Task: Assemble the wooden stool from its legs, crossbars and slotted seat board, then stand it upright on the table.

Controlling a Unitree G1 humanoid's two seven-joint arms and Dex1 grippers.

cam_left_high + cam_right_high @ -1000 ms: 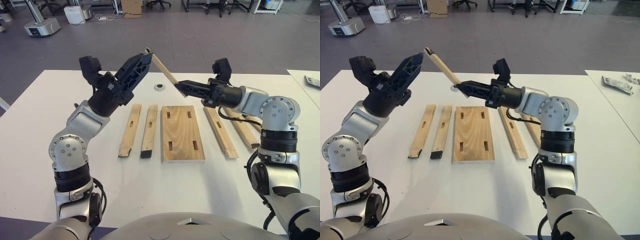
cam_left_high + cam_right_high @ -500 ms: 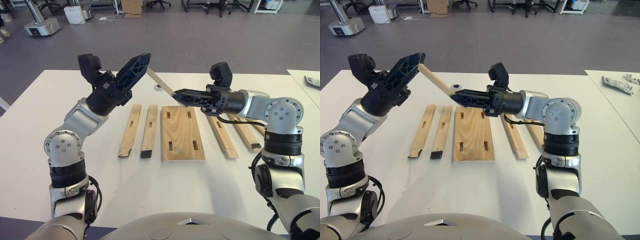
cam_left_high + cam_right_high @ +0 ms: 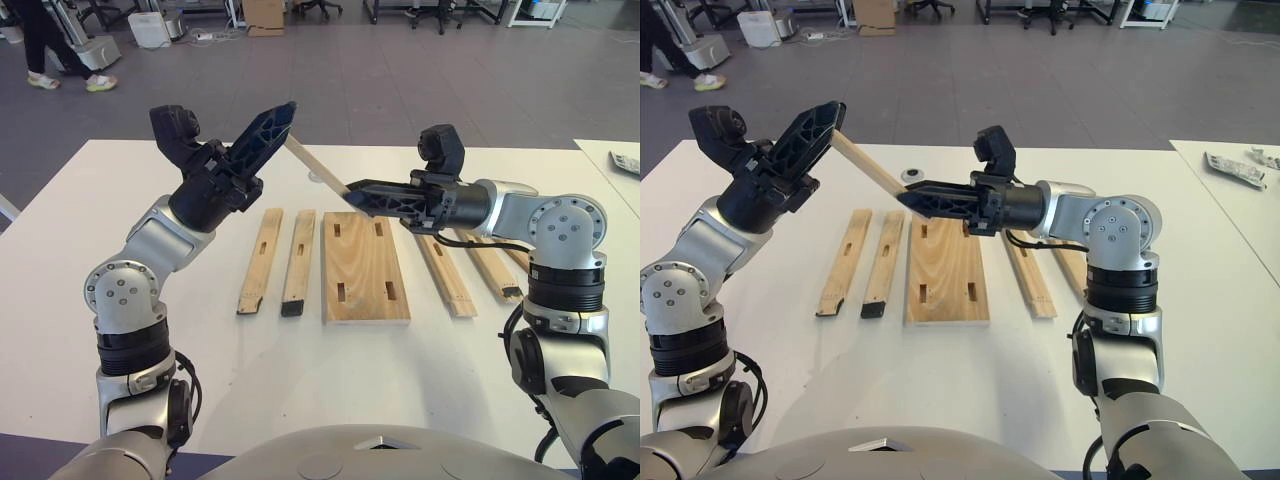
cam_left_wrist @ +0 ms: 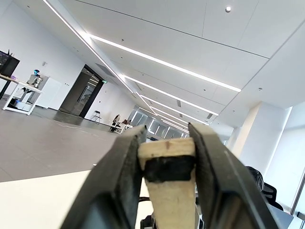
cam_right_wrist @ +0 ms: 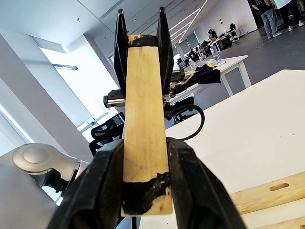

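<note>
Wooden parts lie in a row on the white bench, and one more part is held in the air above them. At the left, the left fingers are raised high over the bench's far side and point up and to the right. They are closed on the upper end of a slim pale wooden slat. In the left wrist view that end sits pinched between the two dark fingers, with a black band across it.

Below on the bench lie a long pale wooden bar with one slot and, just beside it, a second slotted wooden bar with a black near end. The slat slopes down to the right above them. A small round black-and-white disc lies on the bench behind it.

In the middle the flat rectangular wooden seat board with four slots lies on the bench. The right fingers hover over its far edge, level and pointing left, clamped on the slat's lower, black-tipped end. The right wrist view shows the slat gripped at both ends.

Right of the board lie another long wooden bar and a further wooden bar partly under the right arm.
</note>
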